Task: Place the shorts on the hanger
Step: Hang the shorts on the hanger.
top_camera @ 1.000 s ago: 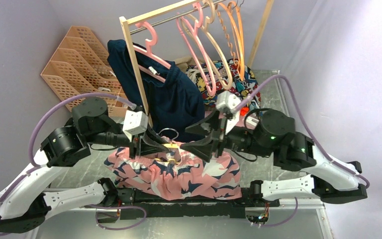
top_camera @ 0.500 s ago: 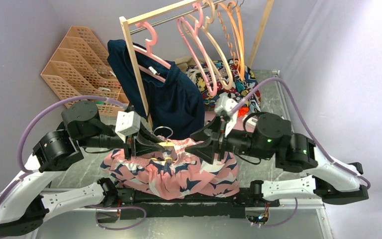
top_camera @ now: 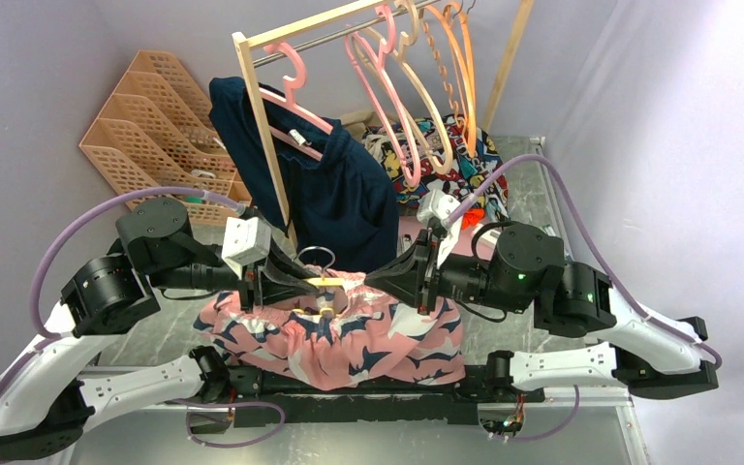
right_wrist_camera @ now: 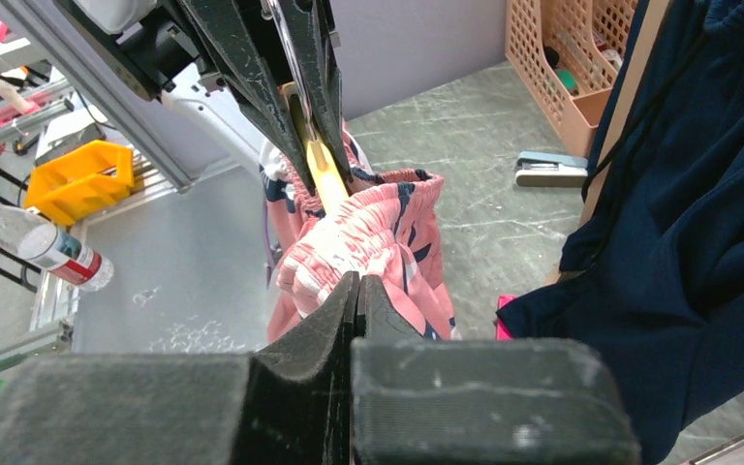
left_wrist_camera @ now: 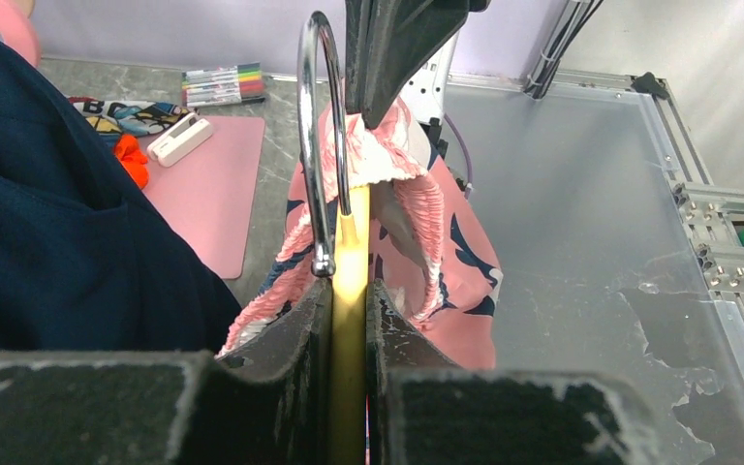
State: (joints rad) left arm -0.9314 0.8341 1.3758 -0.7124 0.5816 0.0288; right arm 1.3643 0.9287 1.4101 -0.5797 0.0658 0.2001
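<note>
The salmon-pink shorts [top_camera: 349, 339] with navy and white blotches hang bunched between my two arms above the table's near edge. My left gripper [top_camera: 295, 281] is shut on the pale yellow hanger [left_wrist_camera: 351, 242], just below its silver wire hook [left_wrist_camera: 310, 116]. The gathered waistband [right_wrist_camera: 349, 237] wraps around the hanger's arm [right_wrist_camera: 325, 174]. From the right, my right gripper [right_wrist_camera: 358, 281] is shut, its tips pinching the waistband's edge. In the top view, the right gripper [top_camera: 373, 279] faces the left one closely.
A wooden rack [top_camera: 257, 107] behind holds pink and orange hangers [top_camera: 397, 87] and a navy garment [top_camera: 339, 194]. A cartoon-print cloth [top_camera: 455, 165] lies at the back right. Orange file trays [top_camera: 155, 116] stand at the back left. A pink mat [left_wrist_camera: 213, 184], markers [left_wrist_camera: 223, 82] and a stapler [right_wrist_camera: 552, 170] lie nearby.
The right gripper's jaws have gone from wide open to shut on the waistband. The left arm drew slightly left, still holding the hanger.
</note>
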